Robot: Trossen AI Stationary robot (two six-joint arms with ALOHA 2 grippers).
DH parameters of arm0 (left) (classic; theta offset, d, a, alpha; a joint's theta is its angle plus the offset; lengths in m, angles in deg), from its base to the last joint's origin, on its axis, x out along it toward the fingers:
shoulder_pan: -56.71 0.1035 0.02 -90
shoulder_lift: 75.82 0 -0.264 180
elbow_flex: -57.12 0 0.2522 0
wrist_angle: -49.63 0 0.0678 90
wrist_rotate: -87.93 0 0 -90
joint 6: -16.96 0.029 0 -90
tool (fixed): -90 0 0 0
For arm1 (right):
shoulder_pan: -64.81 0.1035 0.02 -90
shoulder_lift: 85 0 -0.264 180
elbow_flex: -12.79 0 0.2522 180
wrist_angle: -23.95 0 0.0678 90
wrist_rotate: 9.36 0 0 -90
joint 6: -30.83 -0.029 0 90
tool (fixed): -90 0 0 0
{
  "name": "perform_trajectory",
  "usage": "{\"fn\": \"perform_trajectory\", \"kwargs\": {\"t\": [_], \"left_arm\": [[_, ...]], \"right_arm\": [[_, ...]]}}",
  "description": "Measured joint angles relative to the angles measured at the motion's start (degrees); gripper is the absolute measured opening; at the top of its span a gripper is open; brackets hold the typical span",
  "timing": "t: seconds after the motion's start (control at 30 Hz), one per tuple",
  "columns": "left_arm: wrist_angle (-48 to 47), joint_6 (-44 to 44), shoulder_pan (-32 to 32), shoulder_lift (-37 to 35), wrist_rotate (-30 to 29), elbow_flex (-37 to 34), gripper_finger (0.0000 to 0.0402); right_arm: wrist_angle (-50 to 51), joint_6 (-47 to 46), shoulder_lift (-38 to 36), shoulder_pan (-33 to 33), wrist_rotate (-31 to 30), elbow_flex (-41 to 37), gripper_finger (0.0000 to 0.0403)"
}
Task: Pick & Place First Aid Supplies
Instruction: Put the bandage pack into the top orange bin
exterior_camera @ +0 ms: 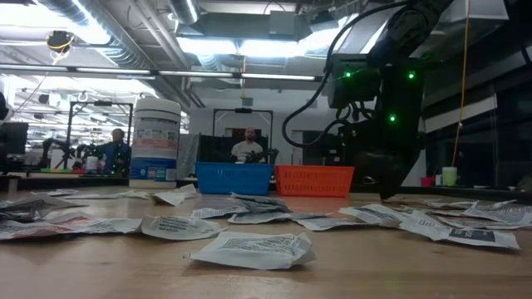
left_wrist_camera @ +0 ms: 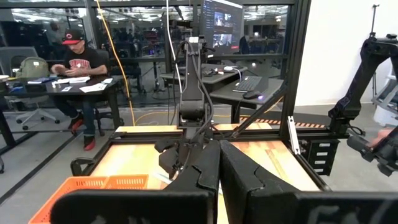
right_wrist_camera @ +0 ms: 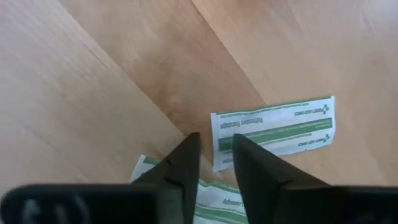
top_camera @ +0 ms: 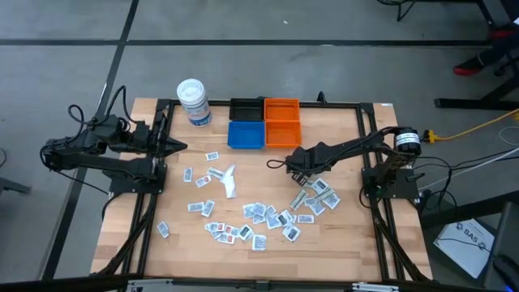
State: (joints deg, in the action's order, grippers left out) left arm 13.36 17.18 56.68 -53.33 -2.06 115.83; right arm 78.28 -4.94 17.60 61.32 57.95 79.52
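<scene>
Many small white sachets (top_camera: 259, 215) lie flat and scattered over the wooden table. My right gripper (top_camera: 293, 169) hangs low over the table's right middle, pointing steeply down. In the right wrist view a narrow gap shows between its fingers (right_wrist_camera: 214, 146). The near end of a white strip with green print (right_wrist_camera: 273, 127) lies flat on the wood in that gap. A second green-printed strip (right_wrist_camera: 217, 196) lies partly under the fingers. My left gripper (top_camera: 174, 146) waits shut at the table's left edge, held level, with nothing in it (left_wrist_camera: 219, 163). My right gripper comes from above, slanting down, with one fingertip (right_wrist_camera: 189, 146) on each side of the green-printed strip's short end (right_wrist_camera: 219, 140). The strip lies flat on the table. Whether the fingertips touch it I cannot tell.
At the far edge stand a blue bin (top_camera: 246, 135), two orange bins (top_camera: 282, 122) and a black bin (top_camera: 246, 109). A white lidded tub (top_camera: 195, 101) stands to their left. Dark frame rails (top_camera: 369, 154) run along the table's sides. People sit beyond the table (left_wrist_camera: 74, 68).
</scene>
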Motion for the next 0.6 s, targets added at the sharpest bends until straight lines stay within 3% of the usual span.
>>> {"fn": "perform_trajectory", "kwargs": {"t": [0.27, 0.6], "left_arm": [[-0.01, -0.01, 0.0, -0.01, 0.02, 0.0, 0.0004], [0.0, 0.03, 0.02, -0.01, 0.0, 0.0, 0.0004]], "right_arm": [[-0.72, 0.25, 0.05, 0.05, -0.21, 0.0, 0.0008], [-0.59, 1.99, -0.38, 0.0, 0.72, 1.14, 0.0005]]}}
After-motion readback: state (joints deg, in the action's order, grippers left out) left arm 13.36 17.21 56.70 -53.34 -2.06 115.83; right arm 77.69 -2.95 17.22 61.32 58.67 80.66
